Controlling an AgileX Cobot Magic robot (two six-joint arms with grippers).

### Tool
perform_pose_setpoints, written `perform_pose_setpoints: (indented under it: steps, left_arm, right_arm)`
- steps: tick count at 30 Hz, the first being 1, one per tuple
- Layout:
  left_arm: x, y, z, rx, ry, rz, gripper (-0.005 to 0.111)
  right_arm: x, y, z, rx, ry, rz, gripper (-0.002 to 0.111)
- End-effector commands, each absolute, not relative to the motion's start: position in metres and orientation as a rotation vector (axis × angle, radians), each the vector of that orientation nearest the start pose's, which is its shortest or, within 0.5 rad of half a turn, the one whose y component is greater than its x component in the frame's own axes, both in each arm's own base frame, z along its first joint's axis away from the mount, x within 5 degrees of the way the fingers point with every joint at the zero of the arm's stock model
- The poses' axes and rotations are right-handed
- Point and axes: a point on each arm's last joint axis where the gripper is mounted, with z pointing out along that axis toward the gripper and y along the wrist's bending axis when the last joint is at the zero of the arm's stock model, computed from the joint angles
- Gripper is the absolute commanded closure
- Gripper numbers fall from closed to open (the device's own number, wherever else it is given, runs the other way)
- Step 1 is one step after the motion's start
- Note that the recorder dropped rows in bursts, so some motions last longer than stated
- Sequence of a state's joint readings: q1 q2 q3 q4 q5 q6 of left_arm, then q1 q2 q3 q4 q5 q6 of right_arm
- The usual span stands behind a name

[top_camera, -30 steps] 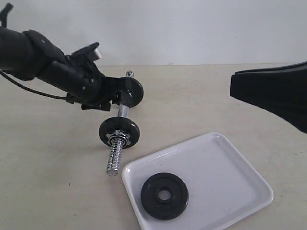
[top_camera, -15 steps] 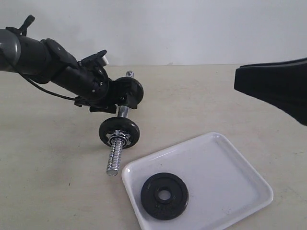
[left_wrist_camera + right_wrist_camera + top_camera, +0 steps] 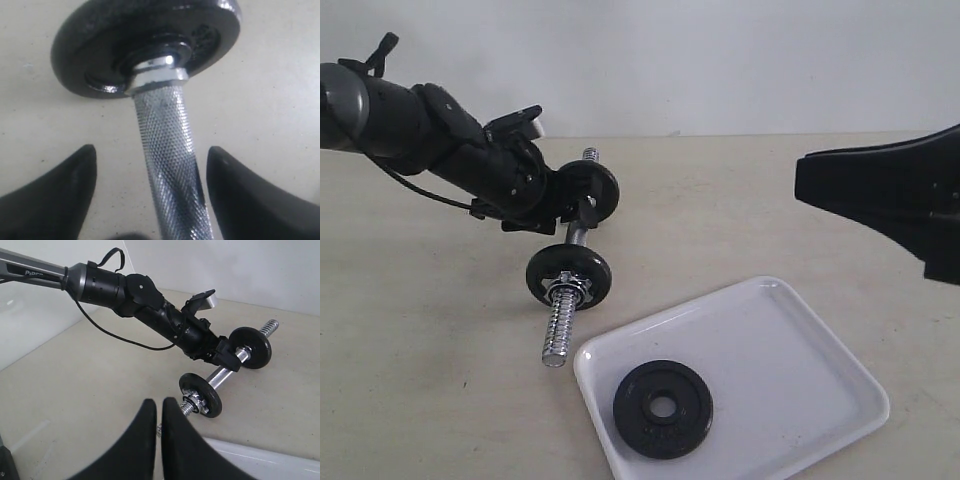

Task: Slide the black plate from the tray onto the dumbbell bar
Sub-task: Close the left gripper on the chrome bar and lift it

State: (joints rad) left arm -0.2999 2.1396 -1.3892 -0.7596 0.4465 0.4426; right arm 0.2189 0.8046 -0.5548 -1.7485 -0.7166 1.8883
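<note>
Tabletop point(image 3: 430, 390): black plate point(image 3: 662, 408) in tray point(image 3: 790, 350), apart from left jaws (spread astride dumbbell bar point(image 3: 167, 150)); right jaws clenched.

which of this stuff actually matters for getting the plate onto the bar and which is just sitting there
Part of the job:
- black plate, lying flat in the tray
- dumbbell bar
- left gripper, open astride the bar's middle

Just there:
- near disc and far disc, both already on the bar
- collar nut against the near disc
- table
</note>
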Motion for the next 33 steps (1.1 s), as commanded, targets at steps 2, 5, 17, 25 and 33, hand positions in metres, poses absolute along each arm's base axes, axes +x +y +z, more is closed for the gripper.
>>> perform_pose_setpoints:
  steps: [2, 5, 17, 25, 33]
  left_arm:
    - [0.415, -0.166, 0.109, 0.208, 2.705, -0.532, 0.05]
    - [0.412, -0.167, 0.096, 0.243, 2.787, -0.454, 0.051]
    - [0.399, -0.131, 0.083, 0.641, 2.961, 0.129, 0.051]
    - [0.392, -0.115, 0.084, 1.033, 2.972, 0.385, 0.057]
    - [0.349, -0.099, 0.054, 1.18, 3.133, 0.423, 0.065]
  right_arm:
    - [0.134, 0.09, 0.313, -0.62, 1.792, 0.861, 0.108]
    - [0.134, 0.09, 0.313, -0.624, 1.79, 0.858, 0.108]
    - [0.134, 0.09, 0.313, -0.624, 1.789, 0.852, 0.108]
    - [0.135, 0.09, 0.313, -0.624, 1.791, 0.853, 0.108]
    - [0.135, 0.09, 0.313, -0.638, 1.782, 0.838, 0.108]
